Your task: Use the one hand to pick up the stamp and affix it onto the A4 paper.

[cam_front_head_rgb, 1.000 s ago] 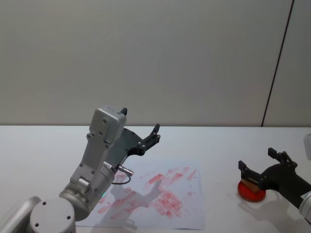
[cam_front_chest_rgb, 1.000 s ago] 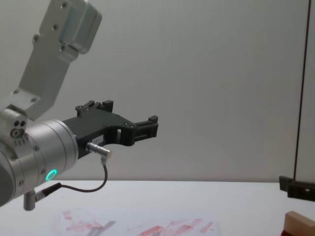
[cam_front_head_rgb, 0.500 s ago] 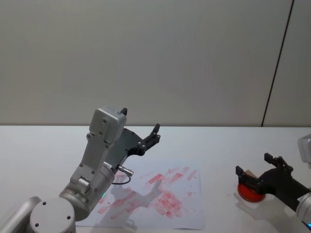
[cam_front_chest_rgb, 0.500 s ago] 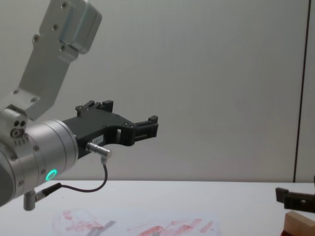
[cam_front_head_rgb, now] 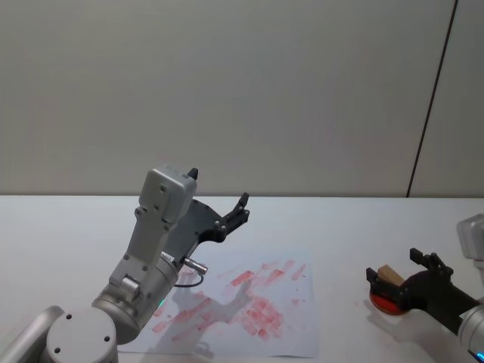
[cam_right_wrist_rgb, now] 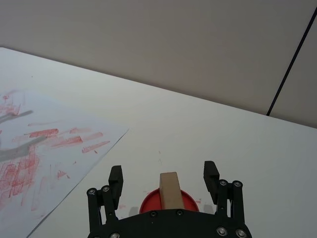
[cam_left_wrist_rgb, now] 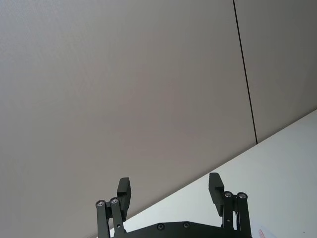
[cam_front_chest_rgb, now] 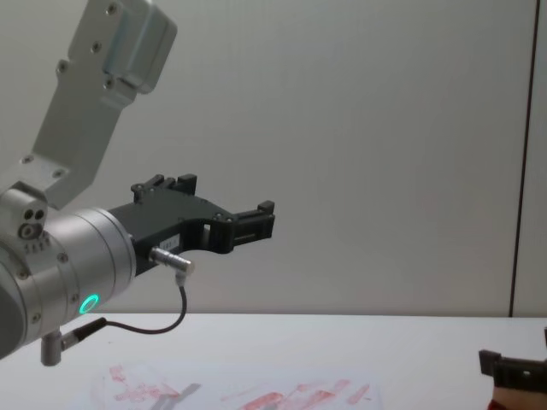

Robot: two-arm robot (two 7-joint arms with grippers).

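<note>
Right wrist view has the right gripper (cam_right_wrist_rgb: 163, 171) spread astride the stamp (cam_right_wrist_rgb: 170, 191) on its red ink pad (cam_right_wrist_rgb: 189, 201), 3 o'clock of the A4 paper (cam_front_head_rgb: 296, 334): best centre, pinch squarely, lift straight; left gripper (cam_left_wrist_rgb: 169, 182) hangs spread over the paper's 10 o'clock corner.

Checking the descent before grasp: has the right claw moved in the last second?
Yes. In the head view the right claw has dropped lower and now sits open astride the stamp, which stayed put.
</note>
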